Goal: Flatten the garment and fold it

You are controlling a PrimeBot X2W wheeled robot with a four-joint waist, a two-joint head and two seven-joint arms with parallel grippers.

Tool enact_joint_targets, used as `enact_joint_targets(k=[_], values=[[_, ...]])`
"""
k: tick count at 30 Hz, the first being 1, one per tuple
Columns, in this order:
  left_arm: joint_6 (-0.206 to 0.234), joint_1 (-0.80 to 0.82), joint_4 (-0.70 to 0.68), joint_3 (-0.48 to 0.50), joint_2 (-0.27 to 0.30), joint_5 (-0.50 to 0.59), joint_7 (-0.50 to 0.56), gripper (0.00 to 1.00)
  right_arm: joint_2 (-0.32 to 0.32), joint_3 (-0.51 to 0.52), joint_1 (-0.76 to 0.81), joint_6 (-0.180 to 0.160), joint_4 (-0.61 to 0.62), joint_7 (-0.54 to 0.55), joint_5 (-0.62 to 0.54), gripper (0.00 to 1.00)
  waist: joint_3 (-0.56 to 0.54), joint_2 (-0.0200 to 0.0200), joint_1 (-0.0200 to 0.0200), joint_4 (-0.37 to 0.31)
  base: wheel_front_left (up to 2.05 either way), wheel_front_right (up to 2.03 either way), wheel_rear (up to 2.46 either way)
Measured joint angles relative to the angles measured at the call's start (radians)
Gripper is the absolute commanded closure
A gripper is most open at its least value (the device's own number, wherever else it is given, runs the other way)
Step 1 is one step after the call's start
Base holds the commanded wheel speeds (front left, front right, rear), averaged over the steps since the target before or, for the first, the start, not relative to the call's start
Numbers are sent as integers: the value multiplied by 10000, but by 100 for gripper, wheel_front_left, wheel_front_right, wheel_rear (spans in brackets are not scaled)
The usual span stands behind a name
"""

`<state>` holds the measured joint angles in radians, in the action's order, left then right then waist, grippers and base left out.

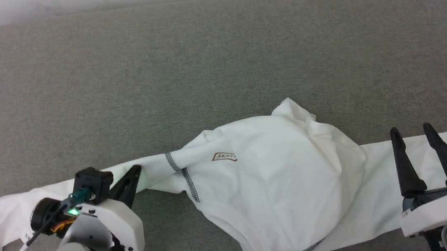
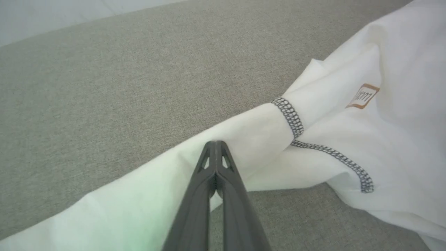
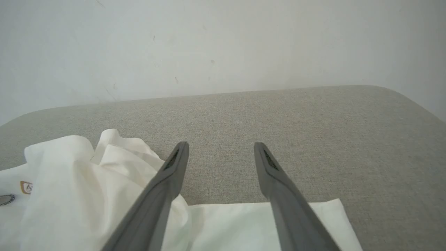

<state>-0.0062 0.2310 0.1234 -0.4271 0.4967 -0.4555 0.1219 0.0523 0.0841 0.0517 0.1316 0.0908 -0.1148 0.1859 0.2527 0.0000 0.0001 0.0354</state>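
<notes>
The white thin-fabric T-shirt [image 1: 279, 178] lies rumpled on the grey woven surface [image 1: 216, 59], small brown label [image 1: 224, 156] up. Left gripper [image 1: 136, 170] pinches the stretched-out sleeve, fingers together. Right gripper [image 1: 410, 128] hovers over the shirt's flat right end, fingers spread.

**Open room at the far side**

We see the far half of the worktop [image 1: 215, 51] bare, free for passing side to side. The shirt [image 1: 287, 177] sprawls across the near strip, humped at its middle. A wall [image 3: 209, 42] closes the far edge.
</notes>
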Motion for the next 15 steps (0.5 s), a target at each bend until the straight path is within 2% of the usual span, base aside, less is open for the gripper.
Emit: enact_joint_targets(k=[7,8,9,12,15], values=[[265,15,-472,211,102,0,-167,100,2,29,-4,0,42,0,2,0,84,0,0,171,0,0,0],[282,15,-558,211,119,8,-169,16,2,21,-5,0,40,0,4,0,106,0,0,192,0,0,0],[320,15,-625,213,128,50,-184,0,0,6,-8,0,40,0,4,0,132,0,0,212,0,0,0],[318,9,-639,86,157,75,-111,0,0,-36,-30,0,36,0,4,0,220,0,-1,266,0,0,0],[61,-11,-447,-178,171,17,282,0,0,-90,-81,0,40,0,4,0,324,0,0,299,0,0,0]])
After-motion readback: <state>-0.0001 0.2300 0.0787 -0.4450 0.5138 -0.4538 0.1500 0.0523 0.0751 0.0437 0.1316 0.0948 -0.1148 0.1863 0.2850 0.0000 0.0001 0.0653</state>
